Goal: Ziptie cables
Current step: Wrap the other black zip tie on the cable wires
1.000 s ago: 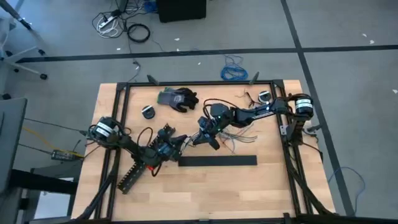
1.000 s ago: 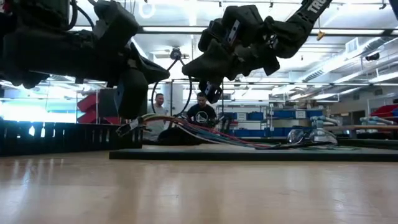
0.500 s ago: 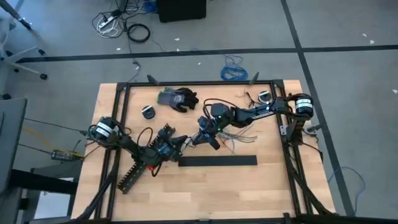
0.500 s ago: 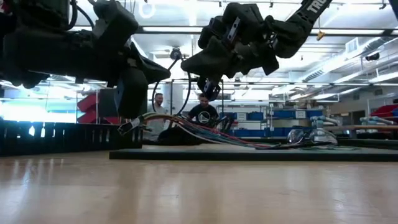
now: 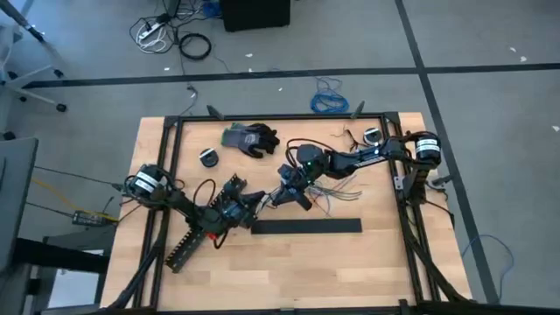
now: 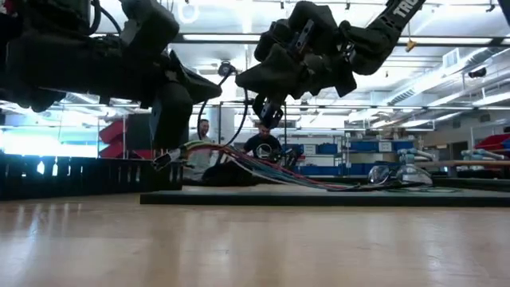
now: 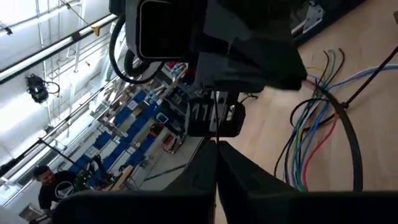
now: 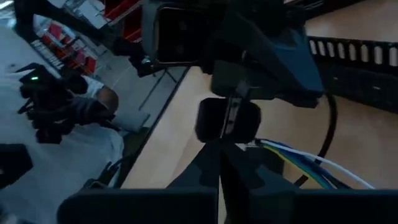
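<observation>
Just cables (image 5: 325, 194) and a zip tie between both claws

Both arms matte black, chunky jointed links w/ rounded housings. Left arm (image 5: 179, 203) has a round silver-and-black motor cap at its base; right arm (image 5: 367, 156) has the same sort of cap at its base, plus white lettering on the upper link in the low view, partly cut off. Thin black cable loops arc off each wrist. Left gripper (image 7: 216, 165) & right gripper (image 8: 219, 163): two dark flat tapered fingers each, matte, no markings visible. Boxy black wrist housings above them.
</observation>
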You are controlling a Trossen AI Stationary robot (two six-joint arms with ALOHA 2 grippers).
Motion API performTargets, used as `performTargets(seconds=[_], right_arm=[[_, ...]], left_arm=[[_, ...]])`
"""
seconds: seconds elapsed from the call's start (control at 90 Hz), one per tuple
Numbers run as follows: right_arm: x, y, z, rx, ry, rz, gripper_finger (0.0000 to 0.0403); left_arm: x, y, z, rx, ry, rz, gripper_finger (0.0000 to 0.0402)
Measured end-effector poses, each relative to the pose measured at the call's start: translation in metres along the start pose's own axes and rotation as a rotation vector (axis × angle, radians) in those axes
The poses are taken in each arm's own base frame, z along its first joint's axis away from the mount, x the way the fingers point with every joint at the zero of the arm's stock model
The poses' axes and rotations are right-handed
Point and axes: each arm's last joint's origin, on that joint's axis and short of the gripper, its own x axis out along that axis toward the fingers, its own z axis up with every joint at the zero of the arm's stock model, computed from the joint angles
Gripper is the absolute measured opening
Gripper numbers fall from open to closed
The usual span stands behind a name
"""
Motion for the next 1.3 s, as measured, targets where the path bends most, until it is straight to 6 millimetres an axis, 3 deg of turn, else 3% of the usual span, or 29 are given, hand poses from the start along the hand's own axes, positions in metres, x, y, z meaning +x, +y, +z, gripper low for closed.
performTargets(seconds=[1.3], right_arm=[[-0.0015,-0.0057,-0.0036,0.020,0.030,0.039,0.0000]], left_arm=[[0.0042,0.0001,0.0080,0.049,0.027,0.037,0.0000]])
